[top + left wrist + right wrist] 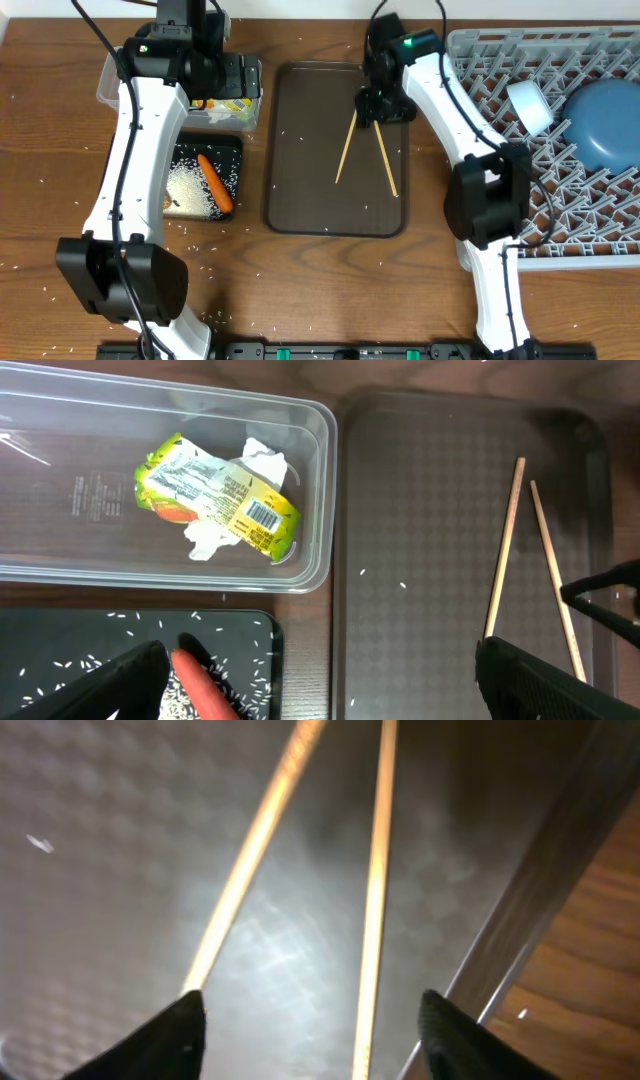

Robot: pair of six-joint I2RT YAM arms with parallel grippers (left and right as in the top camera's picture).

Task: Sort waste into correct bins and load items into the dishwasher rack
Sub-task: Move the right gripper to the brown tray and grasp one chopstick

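Observation:
The wooden chopsticks (350, 150) lie on the brown tray (300, 200), splayed apart. My right gripper (375, 105) is open low over their upper ends. In the right wrist view one chopstick (375, 900) runs between the fingers (310, 1040), and the other (250, 850) ends at the left finger. My left gripper (225, 85) is open and empty above the clear tub (115, 90). The tub holds the yellow-green wrapper (220, 500) and the white tissue (262, 460). The black tray (230, 150) holds rice (190, 185) and the carrot (215, 183). The grey rack (560, 220) holds the large blue bowl (605, 120) and a white cup (530, 105).
Loose rice grains are scattered on the wooden table (50, 200) around the black tray and on the brown tray. The left wrist view shows the left gripper (320, 690) straddling the black tray's corner and the brown tray's edge. The pink cup and the small bowl are out of view.

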